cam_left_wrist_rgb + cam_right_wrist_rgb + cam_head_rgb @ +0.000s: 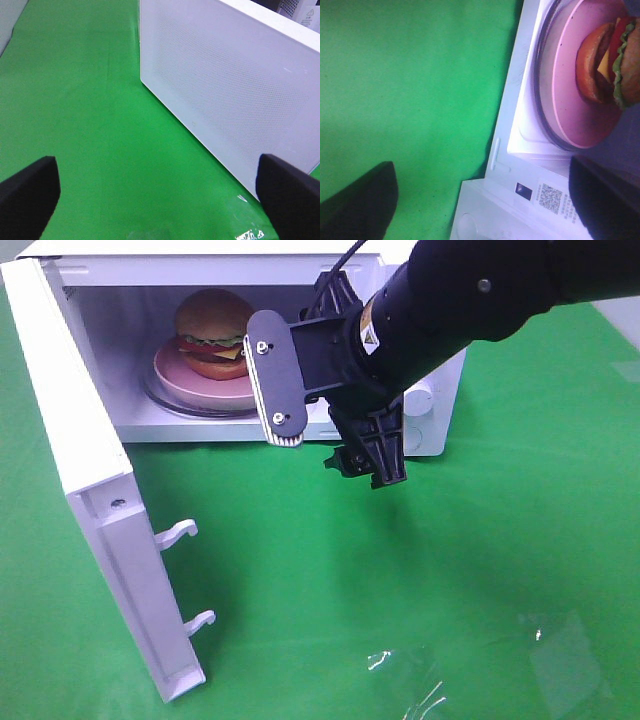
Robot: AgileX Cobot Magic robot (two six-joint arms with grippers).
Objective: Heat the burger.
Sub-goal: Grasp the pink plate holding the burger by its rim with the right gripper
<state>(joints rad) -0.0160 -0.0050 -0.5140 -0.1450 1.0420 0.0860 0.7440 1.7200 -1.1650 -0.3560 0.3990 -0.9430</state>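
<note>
While the door (100,500) stands wide, I see the burger (213,332) inside.
Nearest: left gripper (160,200), jaws spread, empty, over green cloth (480,560) beside the door. Right gripper (338,455) (also spread, empty) hovers before the microwave (430,420). Farther in, the burger rests on a pink plate (200,390).
</note>
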